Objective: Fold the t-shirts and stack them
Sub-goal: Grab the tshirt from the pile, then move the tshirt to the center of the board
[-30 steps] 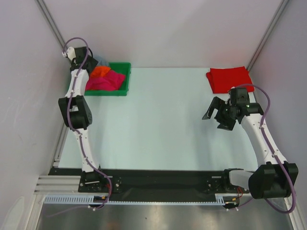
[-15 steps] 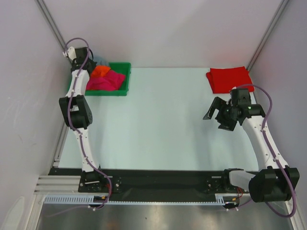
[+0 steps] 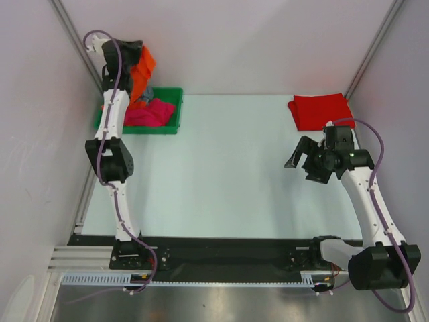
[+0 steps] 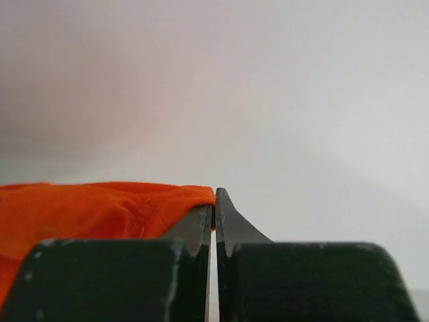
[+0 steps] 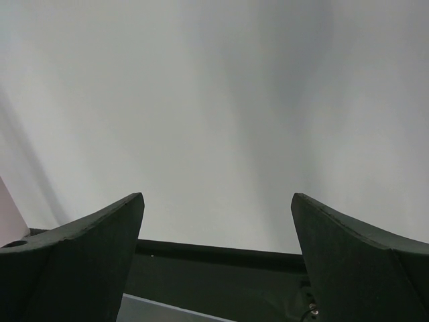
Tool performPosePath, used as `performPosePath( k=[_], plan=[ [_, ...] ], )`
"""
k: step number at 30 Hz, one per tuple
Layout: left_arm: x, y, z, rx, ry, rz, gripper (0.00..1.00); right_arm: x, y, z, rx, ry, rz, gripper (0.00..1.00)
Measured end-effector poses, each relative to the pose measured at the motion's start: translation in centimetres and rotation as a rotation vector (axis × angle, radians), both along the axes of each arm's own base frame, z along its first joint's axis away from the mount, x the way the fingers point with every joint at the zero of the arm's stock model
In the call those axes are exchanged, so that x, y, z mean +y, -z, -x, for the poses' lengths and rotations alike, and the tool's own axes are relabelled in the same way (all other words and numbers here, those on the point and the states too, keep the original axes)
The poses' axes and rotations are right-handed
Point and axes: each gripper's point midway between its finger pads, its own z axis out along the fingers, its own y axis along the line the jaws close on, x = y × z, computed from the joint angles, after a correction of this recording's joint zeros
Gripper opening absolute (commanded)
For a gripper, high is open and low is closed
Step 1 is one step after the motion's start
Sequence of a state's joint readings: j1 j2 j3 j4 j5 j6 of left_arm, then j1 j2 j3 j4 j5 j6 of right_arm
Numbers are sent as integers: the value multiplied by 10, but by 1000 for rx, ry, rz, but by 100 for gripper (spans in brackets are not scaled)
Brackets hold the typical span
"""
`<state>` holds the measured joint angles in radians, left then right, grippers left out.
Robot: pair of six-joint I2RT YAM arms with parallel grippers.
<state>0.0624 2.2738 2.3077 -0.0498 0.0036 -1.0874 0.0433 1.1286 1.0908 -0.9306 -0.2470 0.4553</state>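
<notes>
The top camera sits high up behind the near edge of the table (image 3: 221, 168) and looks down on the whole of it from far away. The left wrist camera rides right behind the left gripper (image 4: 214, 201), up above the far left corner of the table, and faces the pale wall (image 4: 268, 100). The right wrist camera rides behind the right gripper (image 5: 216, 201), over the right side of the table. The top and left wrist views both show the orange t-shirt (image 4: 87, 208), very close in the wrist one.

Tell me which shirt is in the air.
The bright orange cloth t-shirt, pinched in the left hand; the magenta pink cloth t-shirt and red cloth t-shirt lie unheld.
</notes>
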Motion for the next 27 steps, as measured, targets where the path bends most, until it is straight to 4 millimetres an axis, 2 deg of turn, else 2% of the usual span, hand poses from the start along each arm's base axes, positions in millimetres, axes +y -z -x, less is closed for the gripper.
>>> performPosePath(
  k=[2, 4, 5, 6, 8, 12, 15, 16, 18, 20, 21, 24, 25, 27],
  plan=[
    [-17, -44, 5, -99, 33, 41, 0, 1, -2, 2, -7, -7, -3, 100],
    [-38, -96, 19, -220, 80, 77, 0, 2, -5, 5, -19, -15, -7, 100],
    [-47, -114, 27, -260, 102, 89, 0, 2, -6, 7, -25, -21, -10, 100],
    [-62, -138, 40, -309, 142, 104, 0, 3, -7, 9, -28, -25, -12, 100],
    [-89, -172, 64, -374, 219, 117, 0, 3, -8, 12, -32, -32, -14, 100],
    [-142, -238, 133, -494, 403, 93, 0, 6, -8, 20, -34, -46, -29, 100],
    [-178, -283, 201, -575, 546, 39, 0, 9, -8, 25, -34, -56, -44, 100],
    [-187, -298, 230, -604, 598, 12, 1, 11, -7, 27, -32, -62, -52, 100],
    [-212, -315, 280, -638, 704, -22, 0, 15, -4, 32, -25, -79, -65, 100],
    [-229, -326, 336, -665, 814, -70, 0, 20, 0, 36, -11, -100, -72, 100],
    [-235, -328, 358, -678, 853, -89, 0, 23, 1, 38, -6, -113, -75, 100],
    [-247, -322, 427, -687, 986, -151, 0, 31, 4, 44, 4, -149, -79, 100],
    [-247, -315, 442, -676, 1013, -170, 0, 32, 3, 44, 3, -155, -79, 100],
    [-246, -292, 460, -624, 1043, -193, 0, 34, 3, 45, 3, -165, -80, 100]
  ],
)
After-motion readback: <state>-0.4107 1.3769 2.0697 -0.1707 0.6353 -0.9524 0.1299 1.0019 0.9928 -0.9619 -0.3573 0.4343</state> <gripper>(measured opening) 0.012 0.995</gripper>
